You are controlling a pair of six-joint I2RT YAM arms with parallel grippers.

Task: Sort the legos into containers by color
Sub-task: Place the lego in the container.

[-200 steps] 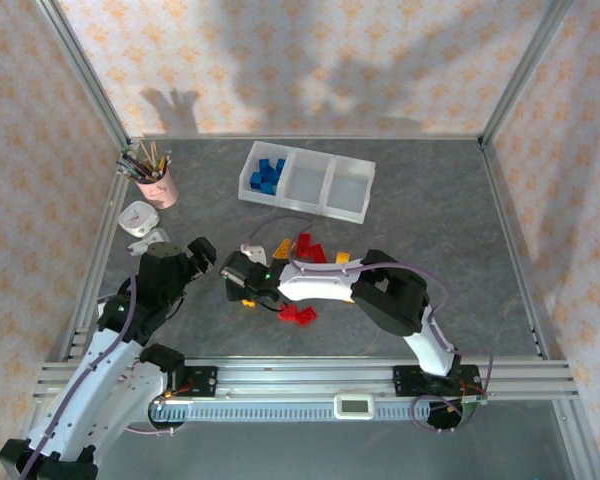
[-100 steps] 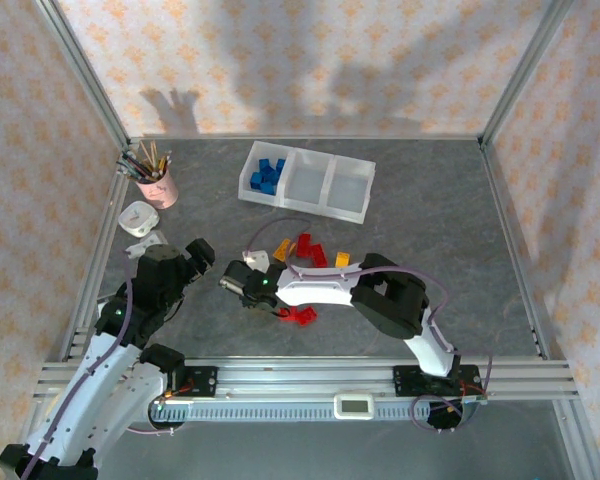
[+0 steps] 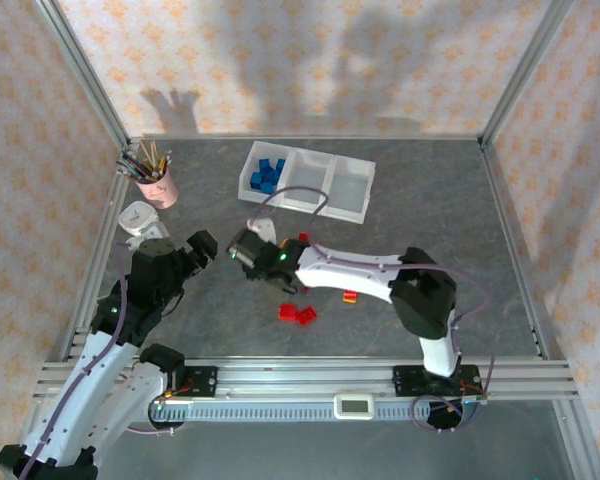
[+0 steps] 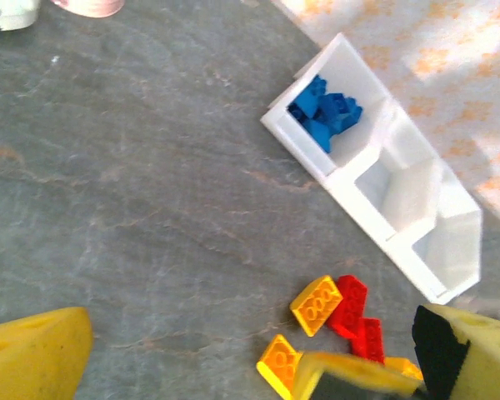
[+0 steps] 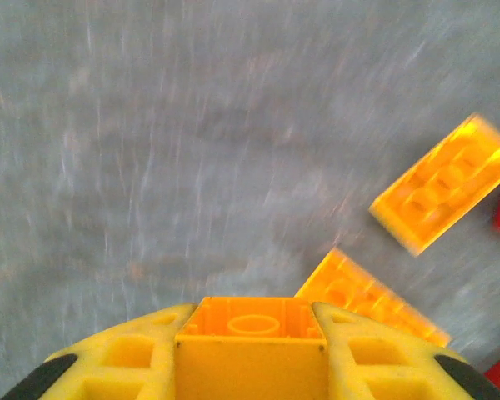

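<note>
My right gripper [image 5: 252,315] is shut on a yellow-orange lego [image 5: 252,337], held above the grey table. Two more yellow-orange legos [image 5: 443,183] lie flat just beyond it to the right. From above, the right gripper [image 3: 246,256] sits left of centre, in front of the containers [image 3: 332,205]. The left bin holds several blue legos [image 3: 267,175]; the other two bins look empty. Red legos [image 3: 298,313] lie near the front. My left gripper [image 3: 198,248] is open, left of the right one. The left wrist view has the containers [image 4: 383,179], blue legos [image 4: 325,112], and yellow [image 4: 317,304] and red legos [image 4: 350,304].
A pink cup of pencils [image 3: 157,185] and a small white object [image 3: 138,216] stand at the far left. Metal frame rails run along the table's sides and front. Bare grey table lies right of the containers.
My right gripper has shut on the yellow-orange lego and moved away from the front edge toward the containers. The left arm has barely shifted.
</note>
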